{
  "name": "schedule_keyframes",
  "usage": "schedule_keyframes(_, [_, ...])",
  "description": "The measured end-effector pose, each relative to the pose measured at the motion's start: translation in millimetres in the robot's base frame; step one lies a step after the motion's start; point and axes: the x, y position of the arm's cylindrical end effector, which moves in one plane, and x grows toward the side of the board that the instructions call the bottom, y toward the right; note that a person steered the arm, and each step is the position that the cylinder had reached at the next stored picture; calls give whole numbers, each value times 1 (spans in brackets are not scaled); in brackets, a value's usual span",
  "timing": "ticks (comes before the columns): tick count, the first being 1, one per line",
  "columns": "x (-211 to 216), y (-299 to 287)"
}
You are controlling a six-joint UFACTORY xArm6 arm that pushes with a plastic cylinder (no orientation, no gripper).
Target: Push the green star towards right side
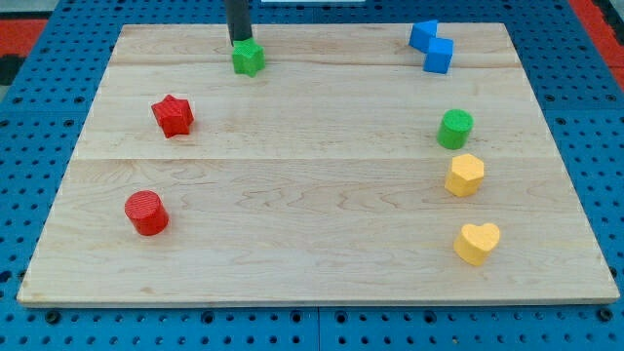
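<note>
Green star [249, 58] sits at the counter's [292, 195] far edge, left of centre, with my tip [239, 41] touching its far-left side. My end effector is a bare rod, gripping nothing. The push looks barely begun: the whole stretch right toward the blue blocks [432, 46] remains to cover.

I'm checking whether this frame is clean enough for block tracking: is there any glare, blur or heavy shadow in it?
Camera view: lighting is even and soft, with no glare on the wooden board; the blocks cast only faint, short shadows. The green star and red star are sharp-edged, with no motion blur. My tip sits at the green star's top-left edge; the rod is cut off by the view's top.
</note>
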Motion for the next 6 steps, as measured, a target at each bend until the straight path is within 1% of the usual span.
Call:
schedule_keyframes(1, [19,-17])
schedule_keyframes(2, [34,-6])
schedule_keyframes(4, [81,13])
schedule_keyframes(5, [85,51])
schedule_keyframes(6, [78,93])
